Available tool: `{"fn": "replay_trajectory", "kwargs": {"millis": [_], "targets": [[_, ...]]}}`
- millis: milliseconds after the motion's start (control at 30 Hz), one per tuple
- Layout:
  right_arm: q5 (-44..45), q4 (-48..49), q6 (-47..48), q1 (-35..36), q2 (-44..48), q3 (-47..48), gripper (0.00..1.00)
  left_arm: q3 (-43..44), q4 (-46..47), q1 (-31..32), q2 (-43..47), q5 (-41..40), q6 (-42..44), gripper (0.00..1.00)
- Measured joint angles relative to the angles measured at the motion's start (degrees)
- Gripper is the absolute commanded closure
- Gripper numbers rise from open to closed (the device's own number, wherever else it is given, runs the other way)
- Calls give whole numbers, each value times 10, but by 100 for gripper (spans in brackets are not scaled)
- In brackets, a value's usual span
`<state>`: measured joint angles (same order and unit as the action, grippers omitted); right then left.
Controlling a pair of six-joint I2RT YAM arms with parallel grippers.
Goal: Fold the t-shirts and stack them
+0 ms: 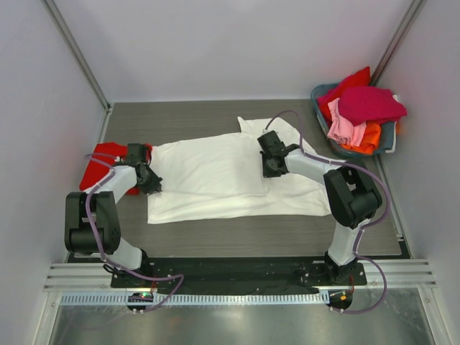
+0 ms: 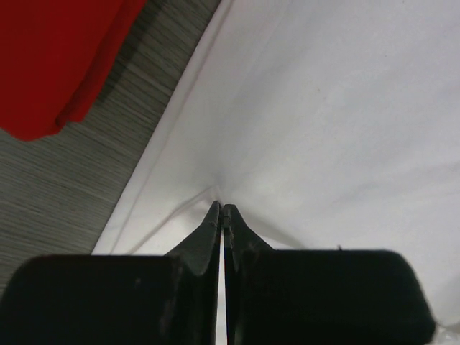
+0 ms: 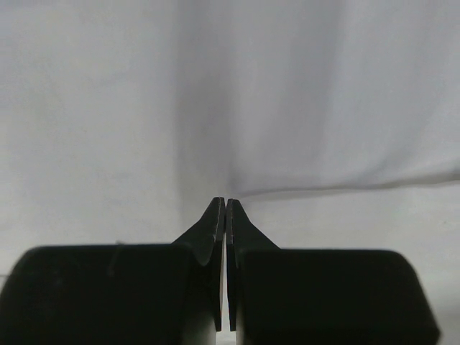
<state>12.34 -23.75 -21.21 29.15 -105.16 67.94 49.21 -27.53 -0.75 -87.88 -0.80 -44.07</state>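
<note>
Top external view: white t-shirt (image 1: 223,176) lies spread flat across the middle of the table (image 1: 180,115). Judged soft, light and limp. It will sag and drag if lifted from one spot, so best taken at an edge with two pinches well apart. Left gripper (image 1: 151,183) sits on the white t-shirt's left edge, jaws pressed together. In the left wrist view the cloth puckers into the tips, which reads as a pinch on the fabric. Right gripper (image 1: 269,169) sits on its right half, jaws together, with a crease running out from the tips. Red t-shirt (image 1: 97,172) lies just left of the white t-shirt, partly under the left arm. Basket (image 1: 320,108), heaped with other t-shirts (image 1: 366,108), stands well to its right, farther back.
</note>
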Motion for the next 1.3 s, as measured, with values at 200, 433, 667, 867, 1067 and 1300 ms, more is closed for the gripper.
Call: {"fn": "replay_trajectory", "kwargs": {"millis": [200,433,667,867,1067,1300], "targets": [[7,2,-4,0,17,1,99,6,-31,0,26,-21,0,100],[22,3,-14,-2,17,7,99,16,-52,0,44,-22,-2,100],[26,3,-17,-5,21,17,99,16,-70,0,65,-22,-4,100],[27,3,-17,-7,28,28,99,15,-73,0,94,-26,-7,100],[26,3,-17,-7,28,33,99,7,-73,-1,136,-43,-17,100],[26,1,-17,-7,28,40,99,-13,-69,-17,138,-48,-28,100]]}}
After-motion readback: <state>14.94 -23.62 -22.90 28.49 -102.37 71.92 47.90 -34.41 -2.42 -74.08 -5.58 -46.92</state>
